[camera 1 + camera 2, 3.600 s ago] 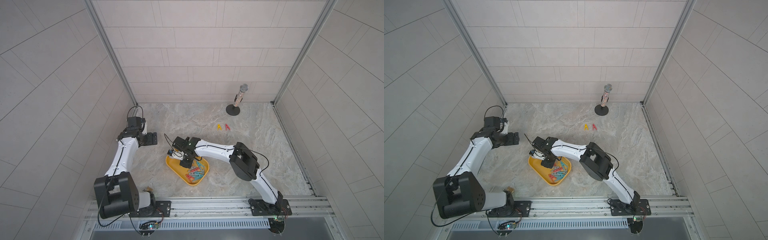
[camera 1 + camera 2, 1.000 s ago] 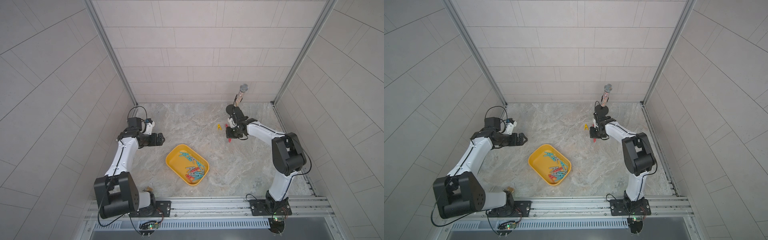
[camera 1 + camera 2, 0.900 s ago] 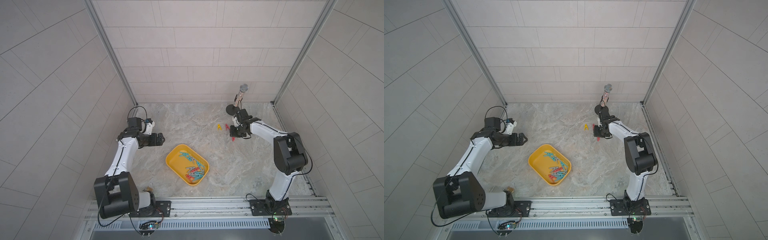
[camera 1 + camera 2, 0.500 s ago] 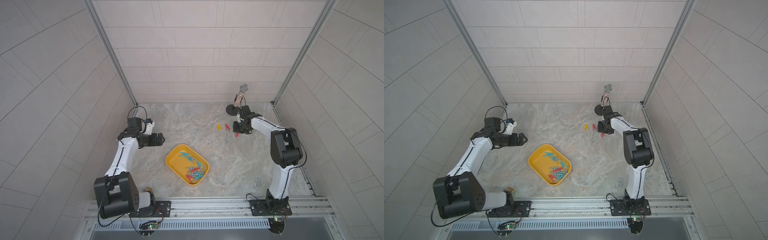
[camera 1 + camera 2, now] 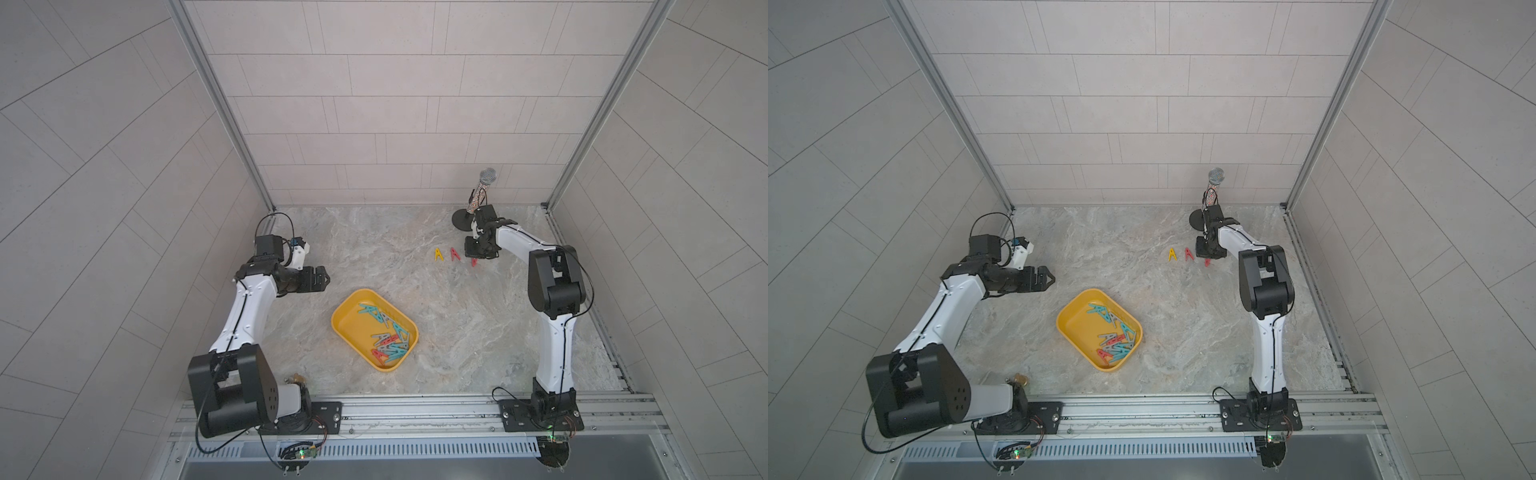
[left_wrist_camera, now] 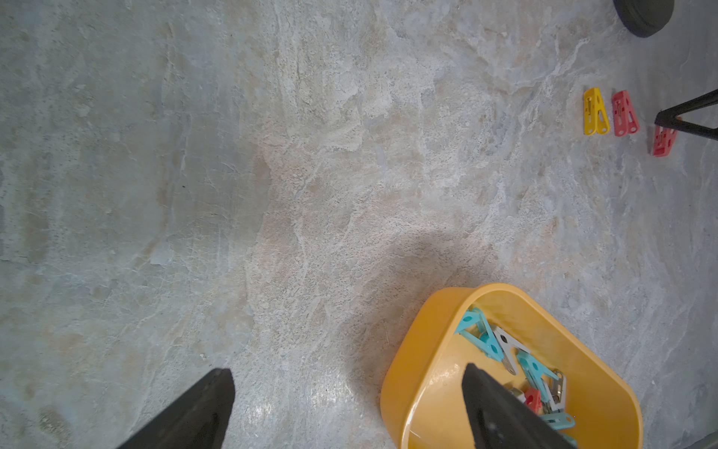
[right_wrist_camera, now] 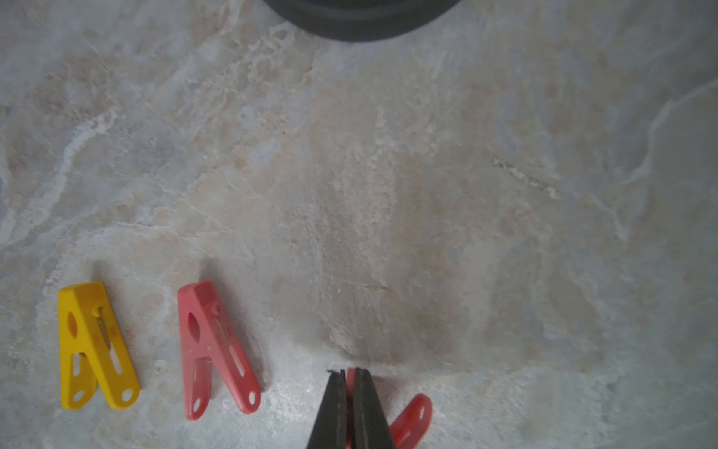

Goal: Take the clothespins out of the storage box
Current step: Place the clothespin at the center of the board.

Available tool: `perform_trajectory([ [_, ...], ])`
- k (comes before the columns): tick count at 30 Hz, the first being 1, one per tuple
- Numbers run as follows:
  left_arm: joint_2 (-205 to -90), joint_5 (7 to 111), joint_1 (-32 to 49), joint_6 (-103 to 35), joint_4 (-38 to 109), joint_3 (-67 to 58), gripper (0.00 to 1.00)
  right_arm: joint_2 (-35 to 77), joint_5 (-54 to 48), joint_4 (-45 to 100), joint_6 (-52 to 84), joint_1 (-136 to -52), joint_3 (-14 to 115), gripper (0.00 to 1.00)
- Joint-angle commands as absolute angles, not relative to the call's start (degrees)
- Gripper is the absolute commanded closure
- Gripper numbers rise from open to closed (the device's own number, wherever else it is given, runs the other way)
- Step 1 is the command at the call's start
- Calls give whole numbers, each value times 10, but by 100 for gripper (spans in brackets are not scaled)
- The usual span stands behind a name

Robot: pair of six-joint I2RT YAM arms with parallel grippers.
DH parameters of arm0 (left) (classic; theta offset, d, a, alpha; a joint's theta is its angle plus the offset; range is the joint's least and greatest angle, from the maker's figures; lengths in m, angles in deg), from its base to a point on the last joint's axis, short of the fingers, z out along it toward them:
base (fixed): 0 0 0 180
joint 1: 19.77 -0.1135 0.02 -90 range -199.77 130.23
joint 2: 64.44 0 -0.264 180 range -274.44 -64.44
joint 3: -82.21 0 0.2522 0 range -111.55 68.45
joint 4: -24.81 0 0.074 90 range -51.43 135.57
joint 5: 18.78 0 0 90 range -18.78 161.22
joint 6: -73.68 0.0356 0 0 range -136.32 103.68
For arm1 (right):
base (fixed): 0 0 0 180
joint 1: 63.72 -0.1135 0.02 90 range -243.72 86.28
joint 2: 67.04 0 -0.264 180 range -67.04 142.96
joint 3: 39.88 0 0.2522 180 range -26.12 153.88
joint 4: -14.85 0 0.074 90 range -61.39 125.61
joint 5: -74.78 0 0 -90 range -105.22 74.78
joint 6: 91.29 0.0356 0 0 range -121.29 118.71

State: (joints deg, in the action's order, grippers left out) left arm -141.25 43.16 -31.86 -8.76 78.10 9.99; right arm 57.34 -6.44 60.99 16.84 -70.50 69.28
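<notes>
The yellow storage box (image 5: 353,307) (image 5: 1079,320) (image 6: 419,369) lies mid-table with several teal, grey and red clothespins (image 5: 388,336) (image 5: 1115,336) (image 6: 524,361) inside. At the back right, a yellow clothespin (image 5: 438,254) (image 7: 95,346) and a red clothespin (image 5: 455,254) (image 7: 213,350) lie side by side on the table. Beside them my right gripper (image 5: 474,257) (image 7: 347,375) is shut on another red clothespin (image 5: 474,262) (image 7: 412,420), held low over the table. My left gripper (image 5: 324,279) (image 6: 345,373) hangs open and empty, left of the box.
A glittery microphone (image 5: 482,193) (image 5: 1212,187) stands on a black round base (image 5: 461,218) (image 7: 361,19) just behind the right gripper. Tiled walls close in the left, back and right sides. A metal rail runs along the front.
The right arm has carried a red clothespin from the box to the back right and now holds it low beside the two lying there. The left gripper shifted slightly toward the box.
</notes>
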Motion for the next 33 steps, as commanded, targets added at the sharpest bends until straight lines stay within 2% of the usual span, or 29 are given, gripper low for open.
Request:
perform_trajectory([
  [1,-1407,430,-322,-80,790,104,0,593,-65,623,156,-704,711,100],
  [7,-1407,430,-322,-80,791,104,0,606,-63,624,152,-704,721,99],
  [21,-1407,428,-322,-78,792,104,0,598,-65,617,156,-705,718,85],
  [28,-1408,425,-322,-78,793,104,0,572,-66,613,158,-706,708,73],
  [33,-1408,426,-322,-77,793,104,0,545,-63,608,159,-711,691,73],
])
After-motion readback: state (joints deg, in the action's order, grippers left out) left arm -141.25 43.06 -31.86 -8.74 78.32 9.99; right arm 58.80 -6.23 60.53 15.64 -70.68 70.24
